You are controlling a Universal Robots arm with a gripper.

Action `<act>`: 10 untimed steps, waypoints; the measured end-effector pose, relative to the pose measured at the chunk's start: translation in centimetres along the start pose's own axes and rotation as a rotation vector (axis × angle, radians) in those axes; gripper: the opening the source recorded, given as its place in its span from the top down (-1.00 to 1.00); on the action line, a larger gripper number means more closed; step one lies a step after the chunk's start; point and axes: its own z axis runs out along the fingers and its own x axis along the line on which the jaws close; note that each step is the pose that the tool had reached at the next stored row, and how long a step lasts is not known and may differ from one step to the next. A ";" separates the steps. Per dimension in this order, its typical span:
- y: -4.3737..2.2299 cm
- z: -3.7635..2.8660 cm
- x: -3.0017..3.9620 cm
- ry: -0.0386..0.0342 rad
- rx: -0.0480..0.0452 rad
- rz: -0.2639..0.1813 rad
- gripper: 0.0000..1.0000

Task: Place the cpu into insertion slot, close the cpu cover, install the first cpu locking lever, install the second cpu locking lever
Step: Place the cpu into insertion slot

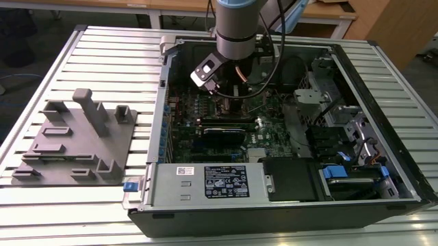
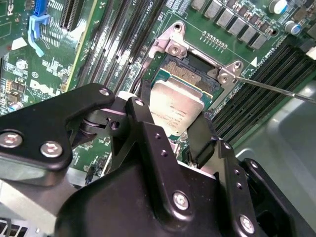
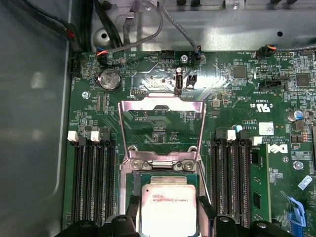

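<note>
gripper point(image 3: 169, 216): fingers clamped on two opposite edges of the cpu point(image 3: 169, 201)
relation: cpu directly over insertion slot point(image 2: 190, 74), possibly not seated
cpu cover point(image 3: 163, 105): flipped open

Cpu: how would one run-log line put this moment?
gripper: shut on cpu | cpu: held over insertion slot | cpu cover: open

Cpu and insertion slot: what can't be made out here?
- Whether the cpu touches the insertion slot: its own body covers the gap in both wrist views.
- One cpu corner: behind the gripper in the second wrist view.
- Both, in the exterior view: blocked by the arm and too small.
</note>
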 end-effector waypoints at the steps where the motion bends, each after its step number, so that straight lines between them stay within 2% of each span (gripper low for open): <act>1: 0.00 0.00 0.00 0.0000 0.0000 0.000 -0.08; 10: -0.35 0.69 0.17 0.0002 -0.0002 0.000 -0.08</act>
